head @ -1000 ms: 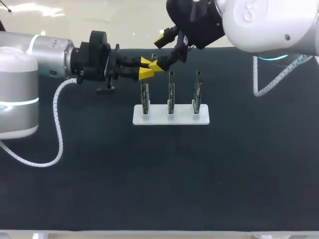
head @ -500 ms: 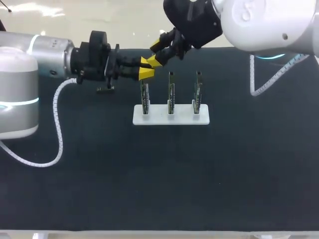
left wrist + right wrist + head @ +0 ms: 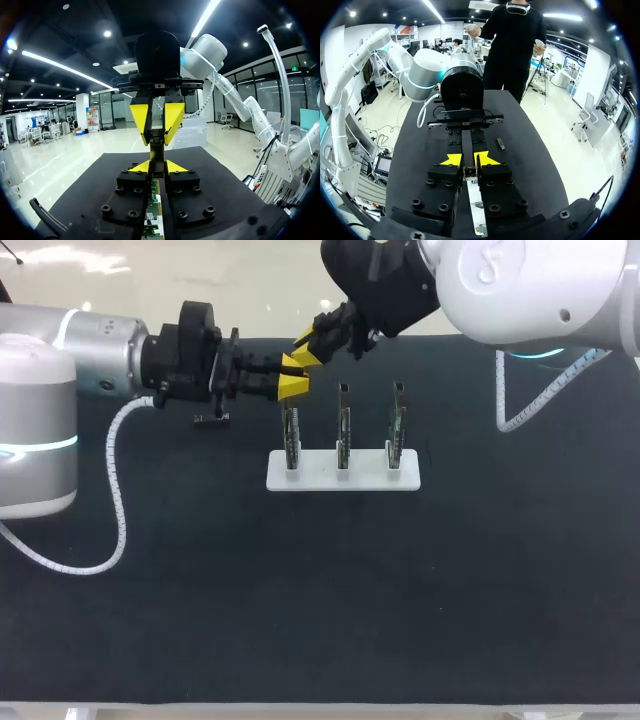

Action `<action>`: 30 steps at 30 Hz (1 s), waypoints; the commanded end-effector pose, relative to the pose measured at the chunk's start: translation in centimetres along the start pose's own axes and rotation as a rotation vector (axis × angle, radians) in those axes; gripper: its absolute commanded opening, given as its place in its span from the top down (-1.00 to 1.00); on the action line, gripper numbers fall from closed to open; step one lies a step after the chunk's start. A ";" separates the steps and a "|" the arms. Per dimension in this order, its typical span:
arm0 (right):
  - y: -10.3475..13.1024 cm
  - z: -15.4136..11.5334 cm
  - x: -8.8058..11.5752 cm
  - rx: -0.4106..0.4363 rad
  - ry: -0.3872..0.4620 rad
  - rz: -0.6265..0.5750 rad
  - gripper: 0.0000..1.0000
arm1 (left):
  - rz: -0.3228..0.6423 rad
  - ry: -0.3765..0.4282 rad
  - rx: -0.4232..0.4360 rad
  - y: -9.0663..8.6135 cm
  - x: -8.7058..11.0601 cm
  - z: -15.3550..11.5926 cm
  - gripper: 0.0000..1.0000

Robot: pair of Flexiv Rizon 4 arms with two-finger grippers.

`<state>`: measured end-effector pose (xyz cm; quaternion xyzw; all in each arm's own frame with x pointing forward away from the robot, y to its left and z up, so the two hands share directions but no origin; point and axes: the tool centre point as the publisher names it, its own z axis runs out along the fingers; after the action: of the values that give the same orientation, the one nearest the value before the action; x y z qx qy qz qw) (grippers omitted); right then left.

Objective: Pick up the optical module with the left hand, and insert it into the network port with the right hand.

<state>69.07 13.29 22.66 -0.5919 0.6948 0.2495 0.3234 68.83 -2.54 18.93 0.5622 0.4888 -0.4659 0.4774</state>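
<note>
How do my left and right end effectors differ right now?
The left end effector lies level, reaching in from the left above the leftmost board; the right end effector slants down from the far right corner. Shared: they face each other, nearly meeting. The left one grips the optical module; whether the right one grips it too, I cannot tell.

Mat [image 3: 300, 590]: plain black, no pattern.
Stand [image 3: 343, 481]: white.
Boards [image 3: 343, 435]: dk green w/ small pale specks.
My L gripper [image 3: 157, 167]: yellow tips, rest black incl. screws.
My R gripper [image 3: 468, 161]: same, yellow tips on black.
Module [image 3: 157, 150]: dark, blackish; can't tell more.
My L arm [image 3: 60, 350]: silver-grey & white, thin cyan band lit.
My R arm [image 3: 540, 290]: white, black wrist, cyan glow under it.
Cables [image 3: 120, 510]: white.
Small part [image 3: 211, 419] on mat: black.
</note>
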 end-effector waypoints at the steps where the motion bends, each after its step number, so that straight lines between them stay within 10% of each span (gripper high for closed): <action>1: -0.3 0.1 -0.1 0.000 0.005 0.000 1.00 | 0.003 -0.002 -0.001 -0.2 0.1 0.1 0.40; 2: -0.3 0.1 -0.1 0.001 0.005 0.000 1.00 | 0.003 -0.002 -0.001 -0.2 0.1 0.1 0.24; 4: -0.3 0.1 -0.1 0.000 0.006 0.000 1.00 | 0.003 -0.002 -0.001 -0.2 0.1 0.1 -1.00; 16: -0.4 -0.1 -0.2 -0.005 0.013 -0.004 1.00 | 0.003 -0.002 -0.001 -0.2 0.1 0.1 -1.00; 30: -0.9 -0.3 -0.4 -0.019 0.028 -0.024 1.00 | -0.077 0.359 0.027 -0.7 -1.0 -5.5 -1.00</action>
<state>69.65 13.06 23.17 -0.6054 0.6910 0.2414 0.3128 68.42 1.71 19.46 0.6059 0.5670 -0.4047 0.3843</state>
